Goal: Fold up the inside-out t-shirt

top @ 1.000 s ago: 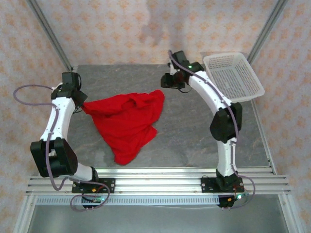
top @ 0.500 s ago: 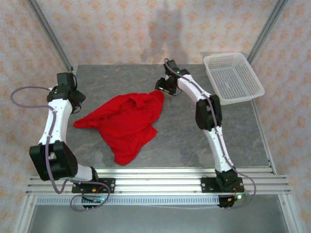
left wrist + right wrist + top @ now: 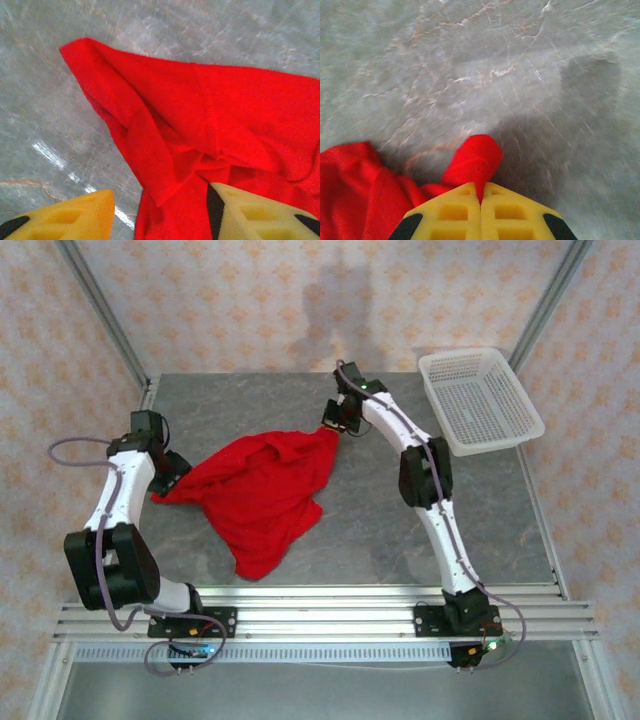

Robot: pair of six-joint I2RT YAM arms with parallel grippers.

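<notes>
right gripper [image 3: 481, 194] has closed onto the t-shirt [image 3: 262, 490] far corner.

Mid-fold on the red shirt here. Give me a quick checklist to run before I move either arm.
1. The right gripper is shut on a corner of the t-shirt: ok.
2. The left gripper holds fabric: not ok; its jaws stand open over the shirt's left edge.
3. The shirt lies flat on the table: not ok; it is bunched and creased.
4. The basket sits apart from the cloth: ok.
5. Which side of the fabric faces out: cannot tell.
</notes>
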